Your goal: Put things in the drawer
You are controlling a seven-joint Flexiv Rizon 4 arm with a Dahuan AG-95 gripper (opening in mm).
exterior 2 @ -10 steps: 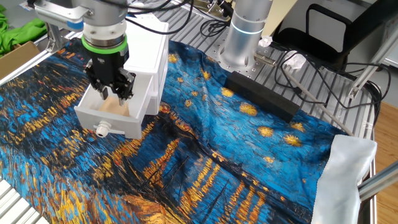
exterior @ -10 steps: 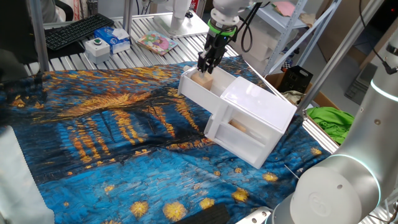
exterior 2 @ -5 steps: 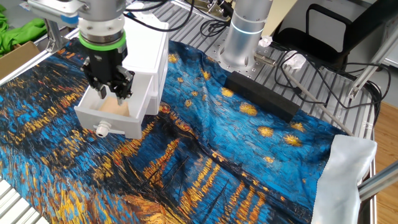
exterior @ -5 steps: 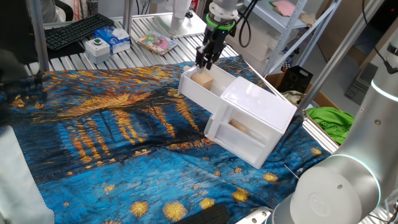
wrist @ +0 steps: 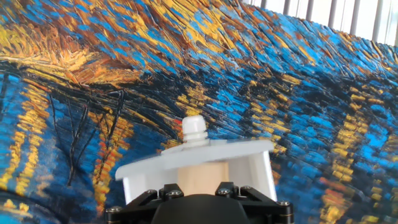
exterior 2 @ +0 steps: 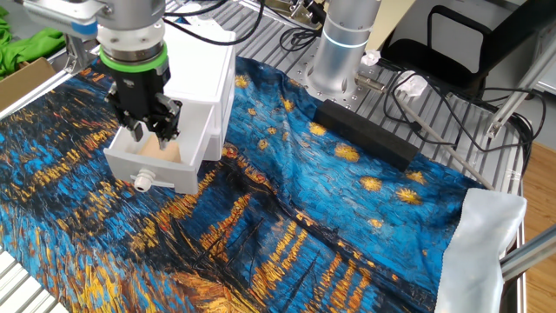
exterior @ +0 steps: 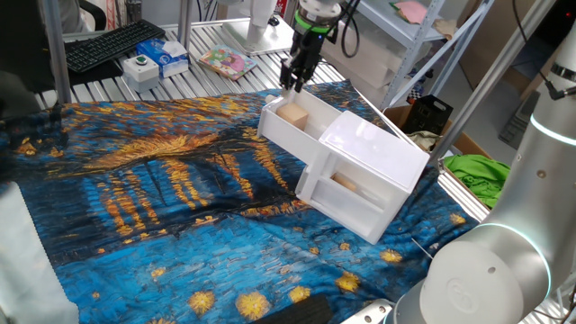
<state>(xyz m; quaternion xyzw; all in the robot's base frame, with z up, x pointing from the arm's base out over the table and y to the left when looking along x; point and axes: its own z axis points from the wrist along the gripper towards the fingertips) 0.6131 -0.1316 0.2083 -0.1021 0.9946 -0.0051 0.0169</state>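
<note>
End effector [exterior: 291, 85]: fingers apart, released, grasping nothing. Directly below it: wooden block [exterior: 293, 114], lying inside the upper drawer [exterior: 281, 131]. Knob [wrist: 193, 129] on the drawer front beyond. Patterned cloth [exterior: 162, 189] covers worktop. Step judged: withdrawal after deposit; next move likely calls for pushing the drawer closed.

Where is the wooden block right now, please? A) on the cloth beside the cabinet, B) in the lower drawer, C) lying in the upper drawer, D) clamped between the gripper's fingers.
C: the block lies in the open upper drawer, with the gripper above it, holding nothing.
</note>
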